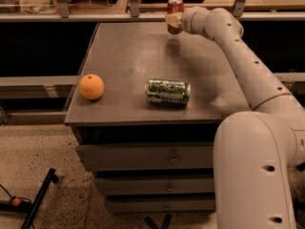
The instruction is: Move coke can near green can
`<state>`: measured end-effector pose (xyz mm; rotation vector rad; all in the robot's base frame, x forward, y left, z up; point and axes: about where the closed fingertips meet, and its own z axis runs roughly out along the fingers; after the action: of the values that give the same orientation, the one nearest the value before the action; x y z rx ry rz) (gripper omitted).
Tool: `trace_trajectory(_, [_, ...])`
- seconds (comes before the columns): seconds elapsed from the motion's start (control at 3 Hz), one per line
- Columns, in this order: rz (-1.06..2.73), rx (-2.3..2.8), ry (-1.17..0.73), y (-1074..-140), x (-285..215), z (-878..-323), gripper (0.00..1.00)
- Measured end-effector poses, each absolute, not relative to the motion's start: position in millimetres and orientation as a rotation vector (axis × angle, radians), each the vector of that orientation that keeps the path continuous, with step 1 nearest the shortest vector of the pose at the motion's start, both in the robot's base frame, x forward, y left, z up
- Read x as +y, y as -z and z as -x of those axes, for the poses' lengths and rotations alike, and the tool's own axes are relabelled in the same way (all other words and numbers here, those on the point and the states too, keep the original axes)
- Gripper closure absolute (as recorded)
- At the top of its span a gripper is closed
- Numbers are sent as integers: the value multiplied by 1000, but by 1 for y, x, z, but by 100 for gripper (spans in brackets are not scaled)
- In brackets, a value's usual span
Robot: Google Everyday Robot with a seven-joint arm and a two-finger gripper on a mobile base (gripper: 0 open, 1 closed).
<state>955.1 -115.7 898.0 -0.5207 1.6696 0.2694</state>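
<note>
While far-edge gripper (172, 20) grips, coke can (175, 6) is upright.

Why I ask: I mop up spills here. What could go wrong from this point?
The gripper holds the coke can at the far edge of the table; a slip could drop it behind. The green can lies on its side near the front edge, so a nudge could roll it off.

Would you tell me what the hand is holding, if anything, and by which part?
The hand, at the far end of the table, grips the coke can by its lower side.
</note>
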Motion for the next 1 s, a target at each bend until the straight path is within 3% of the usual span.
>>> trace_trajectory(1.0, [704,1613,-488,-887,-126,-805,100])
